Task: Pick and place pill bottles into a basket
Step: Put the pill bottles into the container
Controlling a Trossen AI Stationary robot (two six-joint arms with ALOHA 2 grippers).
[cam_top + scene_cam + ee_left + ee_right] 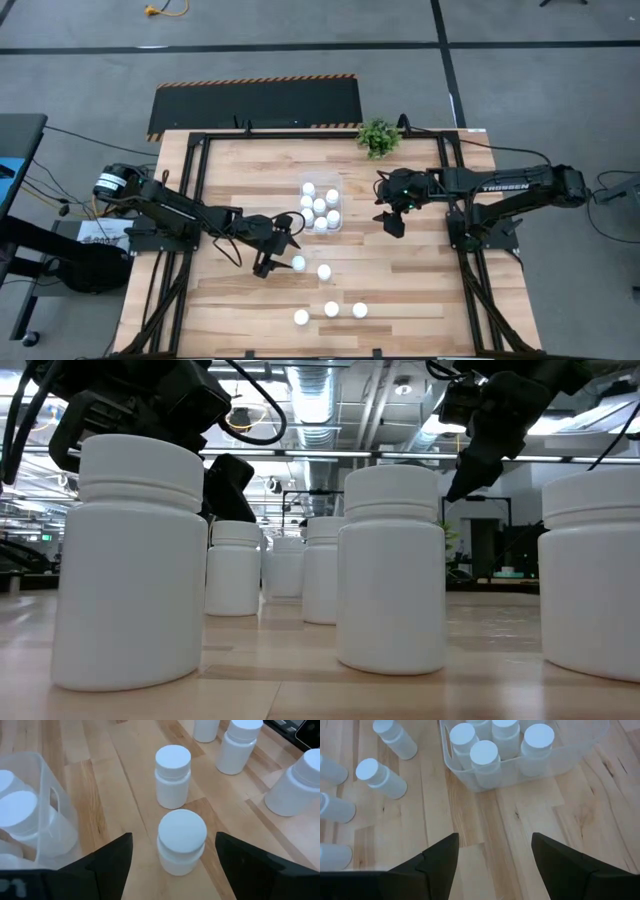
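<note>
The clear basket (pixel 340 197) stands mid-table, holding several white pill bottles (pixel 319 206). Several more bottles stand loose on the wood nearer the front, such as one (pixel 324 271) and a row (pixel 331 309). My left gripper (pixel 276 253) is open. Its fingers stand on either side of the nearest loose bottle (pixel 181 840), with a gap on each side. This bottle also shows in the high view (pixel 298 263). My right gripper (pixel 391 216) is open and empty, just right of the basket, over bare wood (pixel 493 842).
A small green plant (pixel 378 137) stands at the far edge. Black frame rails (pixel 200 190) run along both sides of the table. In the low view, tall bottles (pixel 392 565) fill the foreground. Bare wood lies between the basket and the right rail.
</note>
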